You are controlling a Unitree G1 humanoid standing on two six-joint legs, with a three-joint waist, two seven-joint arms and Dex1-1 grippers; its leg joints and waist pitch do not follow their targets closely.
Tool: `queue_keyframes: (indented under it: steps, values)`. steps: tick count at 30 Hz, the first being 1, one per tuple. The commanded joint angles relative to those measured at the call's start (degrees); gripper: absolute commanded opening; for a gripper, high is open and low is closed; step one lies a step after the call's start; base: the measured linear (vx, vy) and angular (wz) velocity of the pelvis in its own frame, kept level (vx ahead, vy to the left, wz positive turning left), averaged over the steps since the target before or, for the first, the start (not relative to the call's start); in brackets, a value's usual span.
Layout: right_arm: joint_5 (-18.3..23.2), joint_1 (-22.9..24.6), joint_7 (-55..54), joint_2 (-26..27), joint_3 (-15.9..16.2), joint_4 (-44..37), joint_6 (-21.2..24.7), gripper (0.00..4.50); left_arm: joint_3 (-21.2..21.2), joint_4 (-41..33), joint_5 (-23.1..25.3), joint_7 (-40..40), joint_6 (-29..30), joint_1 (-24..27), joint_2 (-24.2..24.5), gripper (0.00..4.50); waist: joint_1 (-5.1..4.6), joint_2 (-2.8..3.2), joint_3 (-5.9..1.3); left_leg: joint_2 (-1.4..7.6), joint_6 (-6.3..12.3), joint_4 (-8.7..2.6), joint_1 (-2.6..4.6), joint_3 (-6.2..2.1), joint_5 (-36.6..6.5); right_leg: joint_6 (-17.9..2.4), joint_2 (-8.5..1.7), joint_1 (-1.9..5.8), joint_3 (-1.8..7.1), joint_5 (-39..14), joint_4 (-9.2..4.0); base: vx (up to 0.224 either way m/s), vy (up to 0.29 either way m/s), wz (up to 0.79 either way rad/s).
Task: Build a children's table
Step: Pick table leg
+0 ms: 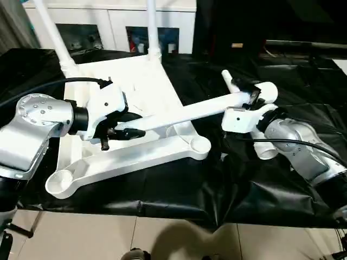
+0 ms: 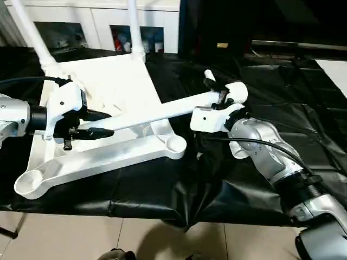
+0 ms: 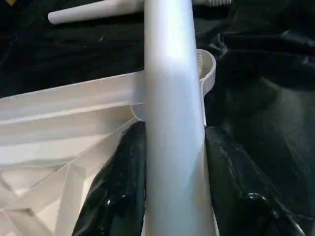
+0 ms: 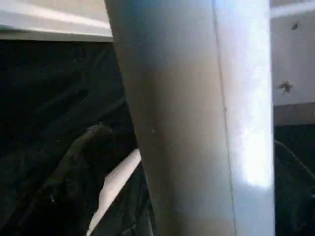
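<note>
The white tabletop [image 1: 141,81] lies underside up on the black-covered bench. Two white legs [image 1: 54,32] [image 1: 152,27] stand upright in its far corner sockets. The near sockets [image 1: 59,184] [image 1: 199,145] hold nothing. A third leg [image 1: 190,111] hangs slanted above the tabletop. My left gripper [image 1: 130,124] is shut on its thin end, with a black finger [image 3: 118,187] on each side of the tube. My right gripper [image 1: 250,95] sits at the thick end of that leg. A fourth leg [image 1: 227,78] lies on the cloth, running under my right arm.
Black cloth [image 1: 179,189] covers the bench, wrinkled on the right, and its front edge is close. White cabinets [image 1: 108,27] stand behind the bench, and tiled floor [image 1: 81,238] shows below. Black cables trail from both wrists.
</note>
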Motion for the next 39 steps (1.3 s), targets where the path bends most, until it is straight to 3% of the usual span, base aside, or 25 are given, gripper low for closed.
queue_keyframes:
  steps: [1, 6, 13, 15, 18, 21, 22, 24, 25, 28, 29, 30, 31, 32, 33, 34, 36, 37, 38, 39]
  values:
    - [0.53, -1.07, 0.63, 0.05, -0.55, 1.58, -1.23, 3.59, 0.94, -2.21, -1.41, -2.04, -0.95, -1.84, 0.28, 1.48, 0.00, -0.55, -4.16, 2.68, 1.23, -3.67, 1.42, -0.59, -10.73, -14.76, -2.71, 3.11, 2.62, -8.21, -3.14, 0.000, 0.000, 0.00]
    - [0.71, -1.35, 0.88, 0.15, -1.01, 3.51, -3.20, 3.13, 1.04, -2.04, -1.26, -2.14, -1.48, -2.00, 0.80, 1.48, 0.08, -0.60, -4.40, 2.71, 1.43, -3.54, 1.43, -0.53, -9.90, -14.97, -2.65, 3.19, 2.64, -6.93, -2.96, 0.000, 0.000, 0.00]
    - [2.41, -0.64, 2.86, 0.90, -1.87, 4.54, -4.53, 2.39, 1.66, -1.87, -1.12, -2.06, -2.14, -2.27, 1.43, 1.48, 0.00, -0.66, -4.18, 2.73, 1.55, -3.58, 1.42, -0.54, -10.66, -14.93, -2.64, 3.09, 2.66, -7.60, -3.01, 0.000, 0.000, 0.00]
    - [3.04, -0.10, 3.20, 1.08, -2.23, 4.16, -4.51, 2.33, 2.05, -2.10, -2.20, -2.16, -0.25, -2.28, 1.36, 2.04, 0.02, -0.46, -4.13, 2.71, 1.56, -3.57, 1.41, -0.55, -10.58, -15.02, -2.64, 3.06, 2.67, -7.49, -2.98, 0.000, 0.000, 0.00]
    - [4.22, 0.60, 3.43, 1.51, -3.02, 3.93, -4.37, 2.20, 3.14, -1.45, -3.58, -2.44, 0.00, -2.56, 0.96, 2.25, 0.11, -0.34, -4.19, 2.66, 1.37, -3.54, 1.59, -0.48, -10.97, -15.56, -2.66, 3.00, 2.69, -7.35, -3.04, 0.000, 0.000, 0.00]
    - [5.36, 1.13, 4.05, 1.94, -3.84, 4.30, -4.45, 2.07, 4.61, 0.45, -3.11, -1.83, -4.24, -3.57, 0.45, 2.61, -0.05, -0.49, -4.14, 2.65, 1.24, -3.61, 1.31, -0.58, -11.76, -15.41, -2.54, 3.24, 2.58, -7.20, -3.08, 0.000, 0.000, 0.00]
    - [6.85, 1.54, 4.67, 2.46, -4.74, 4.70, -4.35, 2.00, 6.52, 1.75, -3.63, -0.75, -7.06, -4.69, -0.45, 2.63, -0.08, -0.46, -4.18, 2.67, 1.16, -3.60, 1.35, -0.59, -12.03, -15.25, -2.58, 3.25, 2.59, -7.53, -3.10, 0.000, 0.000, 0.00]
    - [6.99, 1.72, 4.81, 2.44, -4.94, 4.82, -4.37, 1.95, 8.84, 2.71, -5.76, -0.38, -6.39, -6.06, -1.23, 2.63, -0.13, -0.47, -4.22, 2.63, 0.72, -3.58, 1.47, -0.53, -12.34, -15.35, -2.52, 3.15, 2.61, -7.75, -3.03, 0.000, 0.000, 0.00]
    - [8.57, 2.17, 5.43, 3.00, -5.87, 5.02, -3.96, 1.93, 12.63, 4.18, -9.59, -0.58, -5.26, -8.14, -2.16, 2.63, -0.15, -0.42, -4.24, 2.58, 0.65, -3.58, 1.44, -0.51, -12.26, -15.55, -2.54, 3.19, 2.58, -7.59, -2.98, 0.000, 0.000, 0.00]
    - [11.65, 2.79, 6.13, 4.27, -7.91, 4.97, -2.55, 1.89, 18.12, 7.80, -13.09, 2.55, -5.38, -11.48, -4.26, 2.63, -0.13, -0.47, -4.33, 2.43, 0.86, -3.41, 1.43, -0.47, -12.29, -16.34, -2.48, 3.25, 2.53, -6.65, -2.87, 0.000, 0.000, 0.00]
    - [13.50, 2.95, 6.77, 5.15, -9.06, 4.87, -1.21, 1.89, 20.82, 10.10, -14.80, 4.94, -4.22, -13.22, -5.29, 2.63, -0.22, -0.52, -4.28, 2.50, 0.97, -3.46, 1.37, -0.55, -12.38, -16.18, -2.47, 3.28, 2.46, -6.83, -2.91, 0.000, 0.000, 0.00]
    - [18.51, 3.21, 8.24, 7.56, -11.93, 4.55, 1.86, 1.88, 25.54, 15.23, -16.51, 11.52, -4.68, -16.41, -7.16, 2.63, -0.39, -0.68, -4.19, 2.15, 1.61, -3.18, 1.44, -0.27, -13.52, -16.74, -2.27, 3.12, 2.50, -7.20, -3.07, 0.000, 0.000, 0.00]
    - [28.22, 3.70, 11.84, 11.50, -16.43, 3.12, 6.40, 1.88, 32.48, 23.45, -19.07, 22.02, -4.49, -20.41, -9.43, 2.63, -0.39, -0.62, -4.27, 2.24, 1.78, -3.10, 1.45, -0.46, -14.67, -16.93, -2.42, 3.16, 2.35, -8.29, -3.01, 0.000, 0.000, 0.00]
    - [29.86, 3.78, 12.52, 12.07, -17.07, 2.78, 6.99, 1.88, 33.44, 24.67, -19.41, 23.57, -4.35, -20.86, -9.68, 2.63, -0.43, -0.65, -4.25, 2.11, 2.08, -3.03, 1.44, -0.40, -15.48, -16.97, -2.32, 3.15, 2.26, -8.81, -3.04, 0.000, 0.000, 0.00]
    - [35.19, 4.15, 14.12, 14.02, -19.43, 1.19, 9.73, 1.87, 36.11, 27.92, -19.97, 28.28, -4.82, -21.16, -10.71, 2.63, -0.62, -0.98, -4.16, 2.22, 1.89, -3.22, 1.23, -0.70, -15.66, -16.06, -2.46, 3.38, 2.12, -10.37, -3.12, 0.000, 0.000, 0.00]
    - [39.67, 4.50, 15.02, 15.72, -21.41, -0.21, 12.70, 1.87, 36.23, 27.53, -20.06, 28.46, -4.60, -19.04, -11.72, 2.63, -0.63, -0.97, -4.08, 2.24, 2.05, -3.26, 1.25, -0.71, -15.55, -15.69, -2.51, 3.36, 2.16, -10.95, -3.27, 0.000, 0.000, 0.00]
    - [42.76, 4.68, 15.48, 16.94, -22.85, -1.18, 15.06, 1.87, 35.82, 26.63, -19.95, 27.76, -4.48, -17.10, -12.47, 2.63, -0.57, -0.65, -3.93, 2.86, 1.95, -3.72, 1.58, -0.86, -15.33, -15.07, -2.77, 2.89, 2.35, -13.05, -3.61, 0.000, 0.000, 0.00]
    - [46.83, 5.00, 17.03, 18.12, -24.04, -2.74, 17.82, 1.87, 34.84, 24.88, -20.49, 26.24, -3.33, -14.90, -13.70, 2.63, -0.45, -0.56, -4.09, 2.90, 1.36, -3.75, 1.65, -0.77, -14.59, -15.04, -2.57, 2.65, 2.35, -12.13, -3.51, 0.000, 0.000, 0.00]
    - [50.82, 5.23, 18.79, 19.12, -24.97, -4.21, 20.47, 1.86, 33.59, 23.00, -21.36, 24.43, -1.38, -13.11, -14.85, 2.63, -0.36, -0.69, -4.23, 3.05, 1.66, -3.79, 1.82, -0.72, -13.89, -15.43, -2.68, 2.76, 2.44, -10.59, -3.40, 0.000, 0.000, 0.00]
    - [54.24, 5.46, 20.97, 19.65, -25.29, -5.71, 23.12, 1.86, 31.52, 20.58, -21.59, 22.50, 0.46, -11.38, -15.83, 2.63, -0.01, -0.45, -4.14, 3.36, 2.50, -3.87, 1.86, -0.74, -13.45, -16.18, -2.92, 2.68, 2.49, -8.80, -3.26, 0.000, 0.000, 0.00]
